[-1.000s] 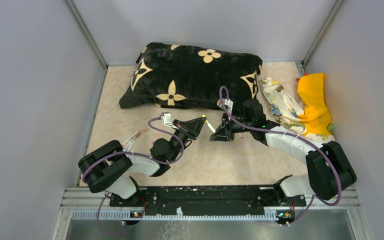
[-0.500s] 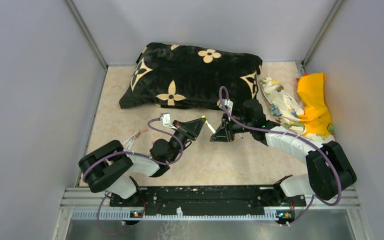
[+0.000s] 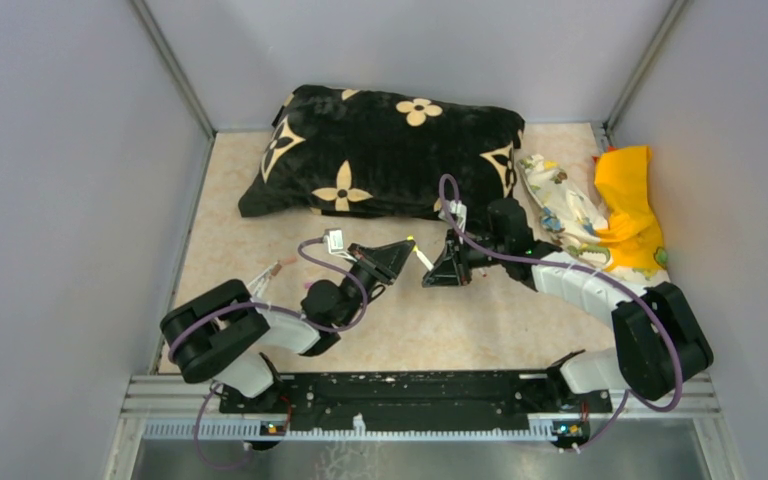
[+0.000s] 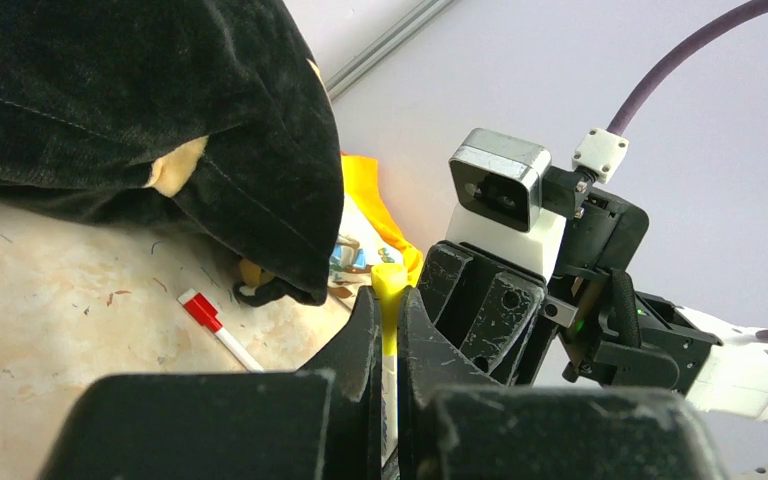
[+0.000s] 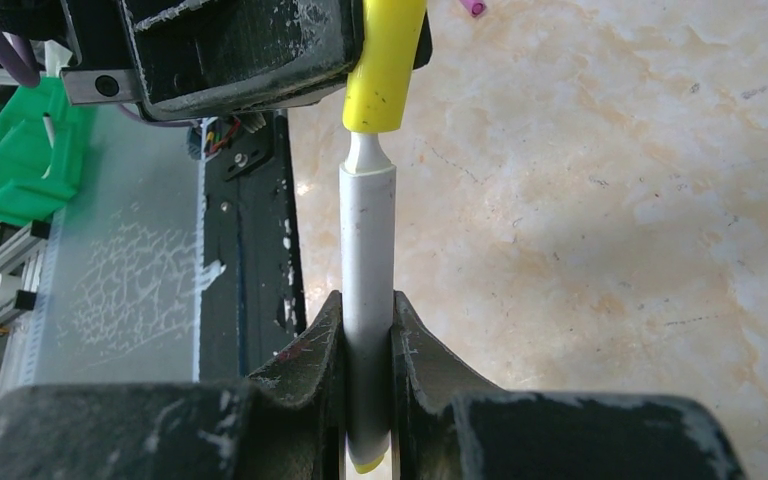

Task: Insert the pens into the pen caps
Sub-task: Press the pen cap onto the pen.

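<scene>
My left gripper (image 4: 387, 300) is shut on a yellow pen cap (image 4: 390, 285), which also shows in the right wrist view (image 5: 385, 70). My right gripper (image 5: 368, 310) is shut on a white pen (image 5: 367, 240) with a yellow rear end. The pen's narrow tip sits in the mouth of the yellow cap. In the top view the two grippers (image 3: 400, 252) (image 3: 442, 268) meet mid-table with the pen (image 3: 423, 258) between them. A pen with a red cap (image 4: 215, 330) lies on the table by the cushion. A pink cap (image 5: 477, 8) lies on the table.
A big black cushion (image 3: 380, 150) with cream flowers lies at the back. A floral cloth (image 3: 560, 215) and a yellow cloth (image 3: 630, 205) lie at the right wall. Another pen (image 3: 265, 275) lies near the left arm's elbow.
Both grippers have barely shifted, a little towards the near edge. The pen and yellow cap stay held tip to mouth.
</scene>
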You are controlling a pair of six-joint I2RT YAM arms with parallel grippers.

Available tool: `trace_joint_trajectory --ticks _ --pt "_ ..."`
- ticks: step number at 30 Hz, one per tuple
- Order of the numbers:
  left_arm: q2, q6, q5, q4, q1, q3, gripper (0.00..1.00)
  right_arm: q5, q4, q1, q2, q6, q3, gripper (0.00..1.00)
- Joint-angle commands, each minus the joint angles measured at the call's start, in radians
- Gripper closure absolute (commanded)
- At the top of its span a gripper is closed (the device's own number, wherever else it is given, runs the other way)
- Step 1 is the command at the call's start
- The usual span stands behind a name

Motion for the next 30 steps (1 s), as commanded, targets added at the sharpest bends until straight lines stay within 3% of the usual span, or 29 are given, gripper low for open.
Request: trace_joint_trajectory --ticks 1,11,21,30 --pt "-0.014 0.027 -0.007 0.284 -0.004 -0.018 0.98 -0.074 0.021 0.007 -0.04 -0.04 0.055 1.0" --pt "0.064 -0.07 0.132 0.283 -0.01 0.025 0.97 0.062 0.144 -0.017 -0.051 0.128 0.015 1.0" --pt "0.14 -0.057 0.156 0.283 -0.062 0.094 0.91 0.088 0.236 -0.06 -0.067 0.209 -0.026 1.0" --pt "0.081 0.002 0.083 0.282 -0.068 0.058 0.58 0.018 0.269 -0.071 -0.071 0.195 -0.038 1.0"
